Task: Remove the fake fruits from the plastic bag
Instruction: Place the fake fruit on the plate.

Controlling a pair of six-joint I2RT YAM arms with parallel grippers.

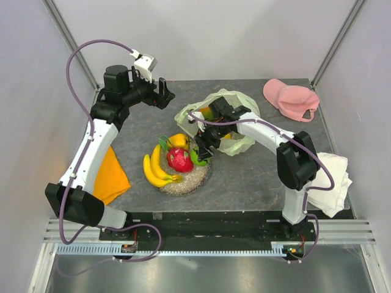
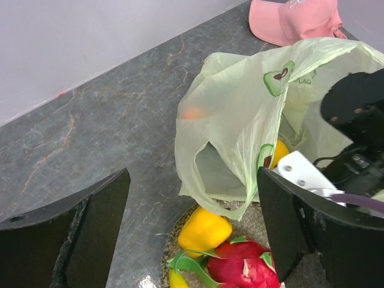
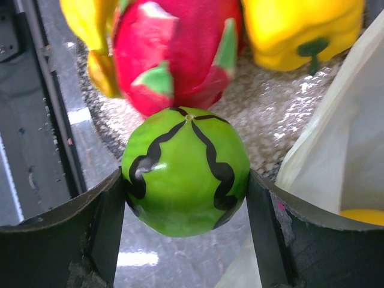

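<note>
Green gloss fills the right gripper. Its two dark fingers are clamped on either side of the green round fruit, a smooth ball with wavy black stripes, held at the right rim of the dish. The dish is round and shallow with a grainy, sparkling surface, and sits near the middle of the table, a dark grey slab veined like stone.

Just left of the held fruit lies the dragon fruit, red-pink with stiff green scales. The banana bunch curves along the dish's left side, and the blocky yellow fruit with a green stalk lies at its far side.

Beyond the dish, toward the far edge, the plastic bag slumps open. It is thin, crinkled, pale yellow-green film printed with small avocados, and its lower fold hangs over the dish's far rim. A yellow shape lies in its mouth and an orange blur shows through the film. The right arm crosses in front of the bag and hides part of its opening.

The left gripper hangs above the far left of the table, jaws spread wide with nothing between them.

A soft pink cap lies in the far right corner, an orange cloth on the left edge, and a rumpled white cloth on the right edge.
</note>
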